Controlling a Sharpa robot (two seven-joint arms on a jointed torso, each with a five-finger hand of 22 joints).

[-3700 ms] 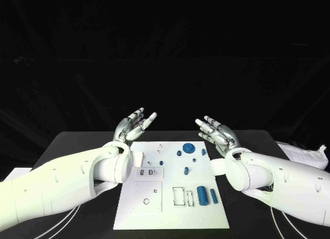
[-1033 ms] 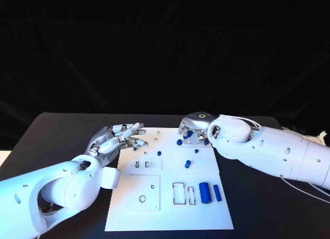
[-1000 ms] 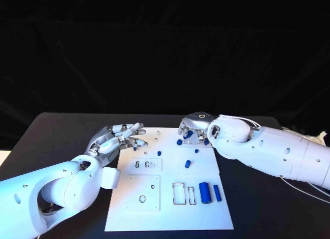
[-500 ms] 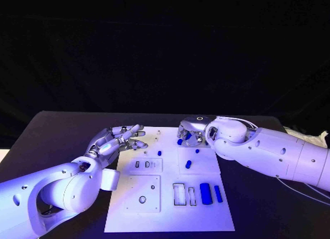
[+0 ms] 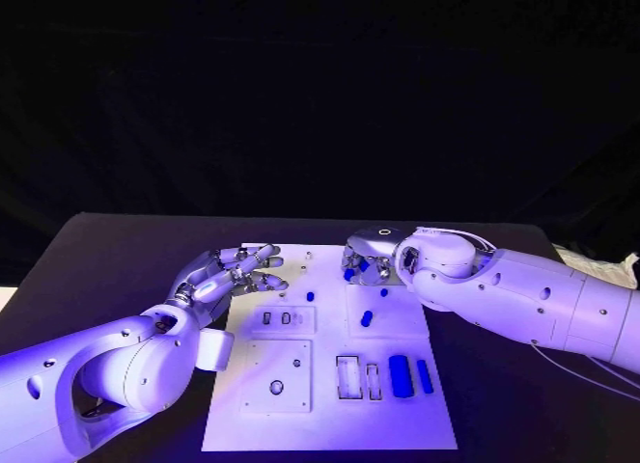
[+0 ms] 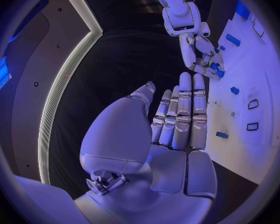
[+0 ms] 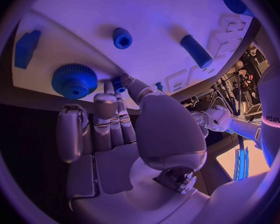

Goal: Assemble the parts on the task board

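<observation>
The right hand [image 5: 364, 262] is reaching down over the far end of the task board [image 5: 326, 424], its fingers [image 7: 118, 84] pinching a small blue peg [image 7: 117, 86] beside the blue gear [image 7: 74, 80]. The left hand [image 5: 234, 275] is hovering at the board's left edge above the desk [image 5: 111, 260], fingers apart and holding nothing.

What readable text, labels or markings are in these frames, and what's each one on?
Lettering, apparently "sharpa", on the white arm at the edge of the right wrist view; small, so not certain.
No readable text on the task board, the blue parts, the left hand or the right hand.
</observation>
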